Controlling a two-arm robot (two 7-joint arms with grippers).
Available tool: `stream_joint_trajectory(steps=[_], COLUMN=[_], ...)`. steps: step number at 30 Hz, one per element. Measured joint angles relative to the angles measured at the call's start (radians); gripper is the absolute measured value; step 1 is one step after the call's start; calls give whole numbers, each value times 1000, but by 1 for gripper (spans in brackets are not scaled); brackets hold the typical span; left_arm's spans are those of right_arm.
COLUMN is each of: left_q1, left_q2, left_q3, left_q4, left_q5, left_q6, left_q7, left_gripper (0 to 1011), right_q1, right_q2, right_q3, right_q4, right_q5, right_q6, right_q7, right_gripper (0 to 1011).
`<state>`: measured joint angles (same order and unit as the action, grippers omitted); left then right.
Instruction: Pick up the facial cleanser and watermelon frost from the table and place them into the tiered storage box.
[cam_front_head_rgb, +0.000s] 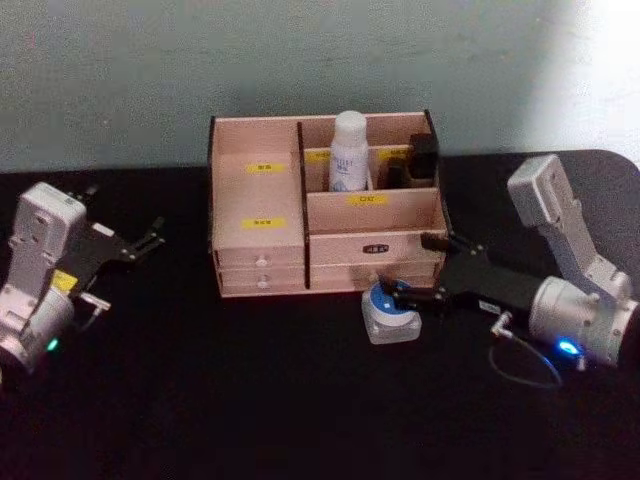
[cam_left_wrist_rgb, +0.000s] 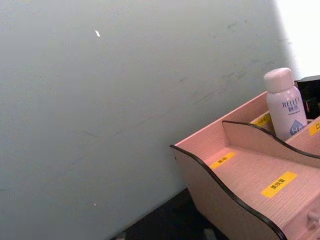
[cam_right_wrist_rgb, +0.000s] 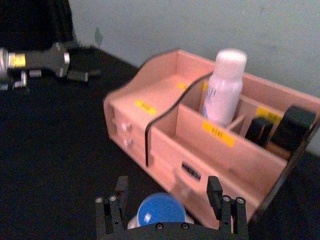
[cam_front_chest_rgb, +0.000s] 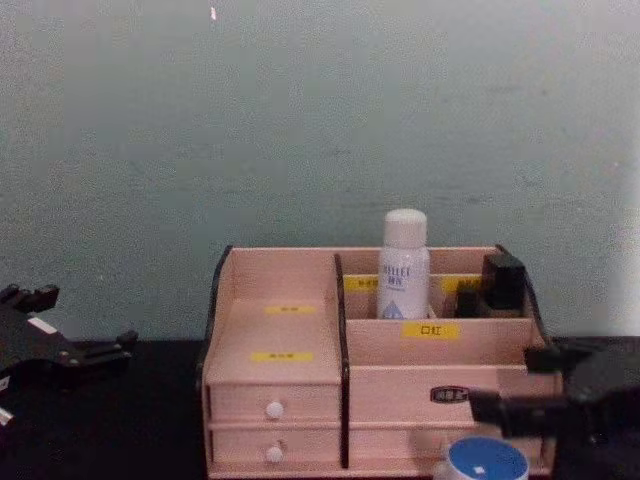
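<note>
The facial cleanser (cam_front_head_rgb: 349, 150) (cam_left_wrist_rgb: 286, 102) (cam_right_wrist_rgb: 225, 87) (cam_front_chest_rgb: 403, 265) stands upright in a rear compartment of the tiered storage box (cam_front_head_rgb: 260, 250) (cam_left_wrist_rgb: 240, 200) (cam_right_wrist_rgb: 165, 135) (cam_front_chest_rgb: 280, 330). The watermelon frost (cam_front_head_rgb: 390, 318) (cam_right_wrist_rgb: 160, 212) (cam_front_chest_rgb: 485, 462) sits on the black table just in front of the box's right drawers. My right gripper (cam_front_head_rgb: 405, 264) (cam_right_wrist_rgb: 167, 186) (cam_front_chest_rgb: 505, 385) is open at the jar, its fingers above the blue lid and not closed on it. My left gripper (cam_front_head_rgb: 152, 235) (cam_right_wrist_rgb: 82, 75) rests open over the table, left of the box.
Dark rectangular items (cam_front_head_rgb: 422, 160) (cam_right_wrist_rgb: 292, 127) (cam_front_chest_rgb: 503, 280) fill the box's rear right compartment beside the bottle. A grey-green wall rises close behind the box. A thin cable (cam_front_head_rgb: 525, 365) loops from the right wrist. Bare black table (cam_front_head_rgb: 250, 400) stretches in front.
</note>
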<state>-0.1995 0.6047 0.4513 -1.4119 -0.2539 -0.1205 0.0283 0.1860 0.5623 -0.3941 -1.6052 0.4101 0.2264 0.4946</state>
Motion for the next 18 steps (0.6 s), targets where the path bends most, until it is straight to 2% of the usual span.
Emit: stream_joint_trajectory(steps=[7, 18], left_q1=[0, 0], left_q2=[0, 0], left_q3=[0, 0], left_q4=[0, 0], left_q5=[0, 0], left_q6=[0, 0], left_q7=[0, 0], left_gripper=[1001, 1001], right_q1=[-41, -53], right_q2=[48, 67], right_q3=[-12, -34], right_q4=[-27, -22], right_q5=[4, 0], right_q6=[32, 54], right_q7=[-4, -8], right_gripper=[1000, 1000])
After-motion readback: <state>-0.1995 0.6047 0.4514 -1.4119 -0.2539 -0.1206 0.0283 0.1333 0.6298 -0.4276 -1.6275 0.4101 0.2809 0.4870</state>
